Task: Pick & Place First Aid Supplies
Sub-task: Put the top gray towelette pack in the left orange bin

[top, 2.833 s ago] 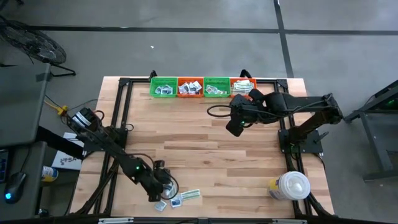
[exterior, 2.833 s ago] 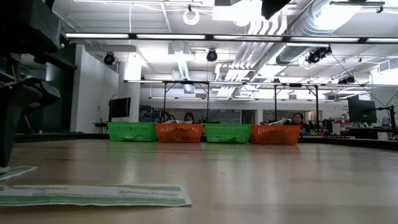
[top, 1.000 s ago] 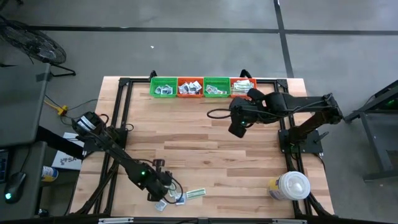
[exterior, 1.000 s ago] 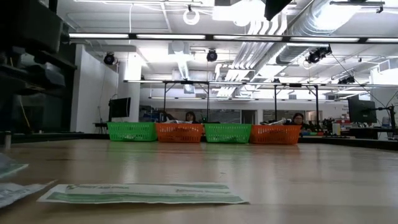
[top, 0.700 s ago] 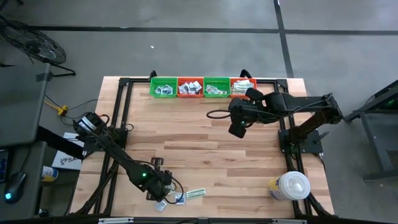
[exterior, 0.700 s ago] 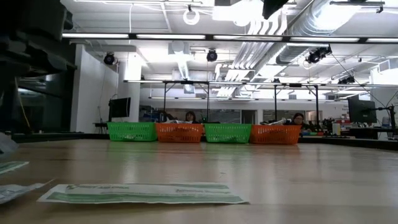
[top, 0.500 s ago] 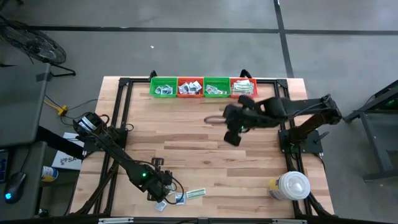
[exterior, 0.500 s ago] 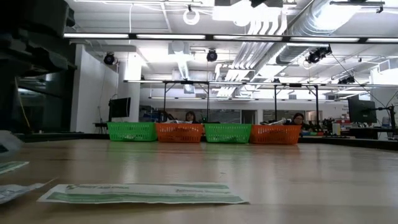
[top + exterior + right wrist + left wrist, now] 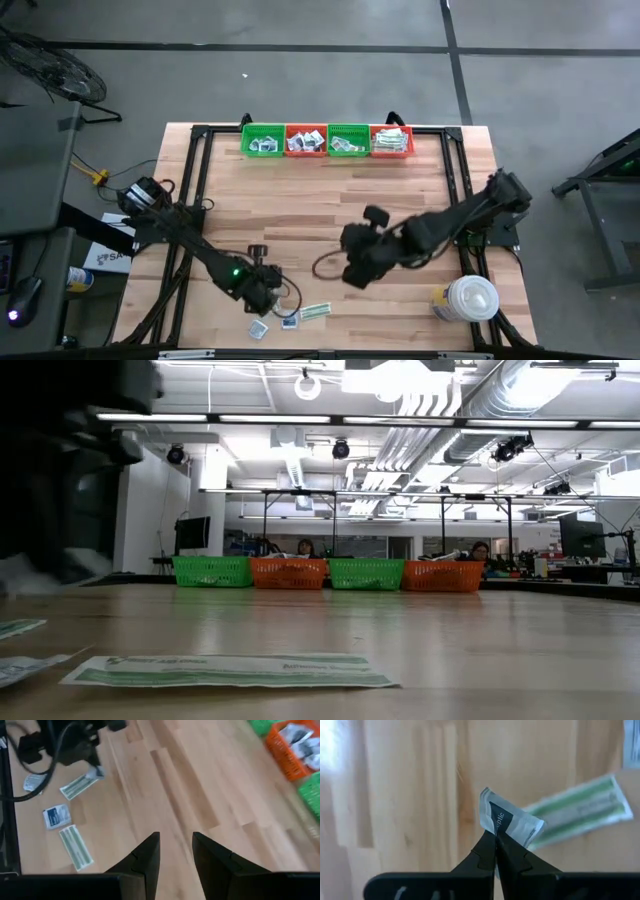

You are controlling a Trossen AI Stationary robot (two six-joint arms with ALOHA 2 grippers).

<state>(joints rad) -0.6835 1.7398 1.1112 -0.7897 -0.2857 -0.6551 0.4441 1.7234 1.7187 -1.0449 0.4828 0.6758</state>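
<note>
Left wrist view gave the clearest look at the grip: the left gripper (image 9: 495,845) had its two dark fingers pinched tight on one small white-and-grey packet (image 9: 507,820) with a dark printed panel, lifted off the wooden table (image 9: 410,795), and a narrow pale-green strip (image 9: 580,810) lay on the boards beneath it.

From the high view, that left gripper (image 9: 268,292) hung over the near edge of the table, left of centre. Just beside it on the wood lay the remaining loose supplies: a green strip (image 9: 315,312), a small square packet (image 9: 289,322) and another square (image 9: 258,330).

The right gripper (image 9: 356,272) sat near the middle of the table, well apart from the packets. In the right wrist view its fingers (image 9: 147,855) stood parted with bare wood between them, holding nothing.

Along the far edge stood four baskets in a row, touching: green (image 9: 262,139), orange (image 9: 305,139), green (image 9: 348,139), orange (image 9: 391,140), each with packets inside. A big white lidded container (image 9: 472,298) stood at the near right corner.

In the low view, a long green strip (image 9: 230,670) lay flat close to the camera.
</note>
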